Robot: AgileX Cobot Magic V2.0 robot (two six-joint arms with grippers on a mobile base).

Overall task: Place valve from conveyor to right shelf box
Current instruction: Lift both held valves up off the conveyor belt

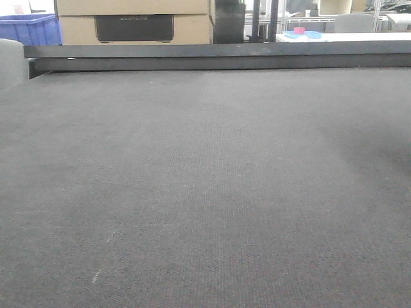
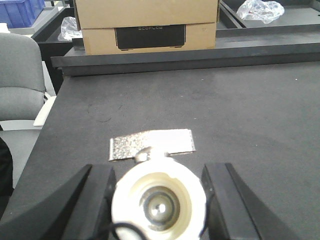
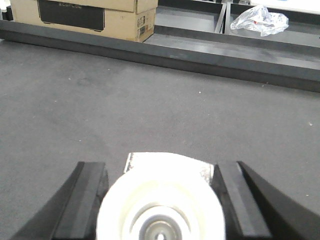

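Observation:
The conveyor (image 1: 205, 192) is a wide dark grey woven belt that lies bare in the front view, where neither gripper shows. In the left wrist view, my left gripper (image 2: 159, 167) holds a valve (image 2: 159, 200) end-on. Its pale round base faces the camera, and its silvery lever (image 2: 150, 145) sticks out beyond. Both black fingers (image 2: 97, 200) press its sides. In the right wrist view, my right gripper (image 3: 160, 164) likewise clasps a valve (image 3: 160, 200) by its whitish base. The right shelf box is out of view.
A dark metal rail (image 1: 218, 56) edges the belt's far side. Behind it stand a cardboard box (image 1: 135, 19) and a blue crate (image 1: 29, 29). A grey chair (image 2: 20, 75) stands left of the belt. A crumpled plastic bag (image 3: 260, 20) lies beyond the rail.

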